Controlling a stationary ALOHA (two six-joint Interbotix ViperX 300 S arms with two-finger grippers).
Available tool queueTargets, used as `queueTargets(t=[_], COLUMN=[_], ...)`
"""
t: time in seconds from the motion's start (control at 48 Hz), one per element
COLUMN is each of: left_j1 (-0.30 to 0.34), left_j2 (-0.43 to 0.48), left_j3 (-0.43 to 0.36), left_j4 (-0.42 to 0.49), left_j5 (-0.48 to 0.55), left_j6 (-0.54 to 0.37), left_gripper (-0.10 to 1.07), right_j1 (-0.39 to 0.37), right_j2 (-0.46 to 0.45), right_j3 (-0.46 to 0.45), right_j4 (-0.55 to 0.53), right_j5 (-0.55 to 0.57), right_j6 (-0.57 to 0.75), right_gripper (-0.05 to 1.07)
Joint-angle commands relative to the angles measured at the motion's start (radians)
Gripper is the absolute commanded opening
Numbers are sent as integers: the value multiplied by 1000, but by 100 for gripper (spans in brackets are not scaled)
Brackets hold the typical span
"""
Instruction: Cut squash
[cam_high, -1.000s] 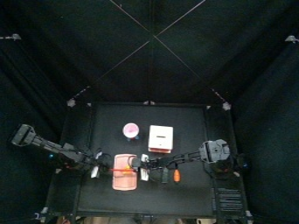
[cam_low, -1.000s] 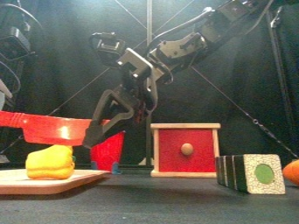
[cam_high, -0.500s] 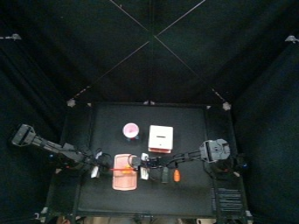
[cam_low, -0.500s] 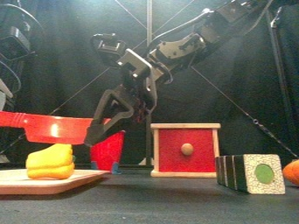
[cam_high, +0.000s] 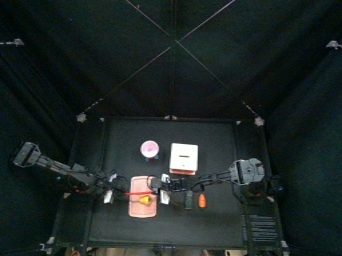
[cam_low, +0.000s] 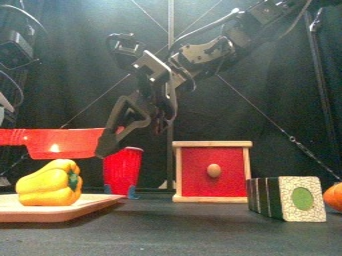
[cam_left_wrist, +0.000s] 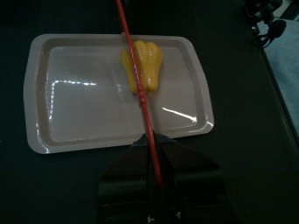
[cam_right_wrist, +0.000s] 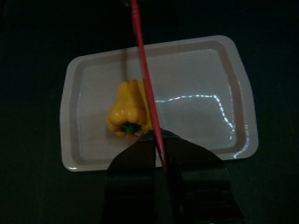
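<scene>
A yellow squash (cam_low: 50, 182) lies on a shallow white tray (cam_low: 96, 203) at the table's front left, and it also shows in the top view (cam_high: 139, 198). My right gripper (cam_right_wrist: 163, 164) reaches across from the right and is shut on a red knife (cam_right_wrist: 145, 70). Its blade hangs level just above the squash (cam_right_wrist: 128, 107) in the front view. In the left wrist view my left gripper (cam_left_wrist: 152, 172) is shut on a red knife (cam_left_wrist: 131, 52). Seen edge-on, that knife crosses over the squash (cam_left_wrist: 145, 65) and the tray (cam_left_wrist: 70, 105).
A red cup (cam_low: 123, 170) stands just behind the tray. A red wooden box with a knob (cam_low: 211, 171) sits mid-table, with a black block bearing a green dot (cam_low: 287, 197) to its right. An orange thing (cam_low: 334, 195) is at the right edge.
The squash has turned and now lies nearer the tray's front. The red blade has lifted slightly and levelled above it. The right arm has shifted a little.
</scene>
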Motion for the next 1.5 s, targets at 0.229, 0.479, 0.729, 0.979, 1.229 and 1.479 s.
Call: queueTargets(t=[0.229, 0.479, 0.729, 0.979, 1.229, 1.479], left_j1=[-17, -106, -163, -169, -161, -156], left_j2=[-2, -2, 34, 123, 143, 129], left_j3=[-63, -64, -74, -123, -252, -431], left_j4=[2, -35, -87, -103, -58, 140], left_j5=[-15, -21, -34, 9, 235, 515], left_j6=[3, 0, 0, 0, 0, -14], left_gripper=[39, 39, 39, 38, 38, 38], right_j1=[-35, -14, 37, 54, 71, 71], right_j2=[-71, -71, -67, -54, -64, -135], right_j3=[-46, -35, -14, 8, 5, -20], right_j4=[-3, 6, 8, 15, 14, 12], right_j5=[-44, -40, -38, -38, -14, 81], right_j6=[-3, -2, -2, 0, -2, -2], right_gripper=[33, 33, 33, 33, 33, 33])
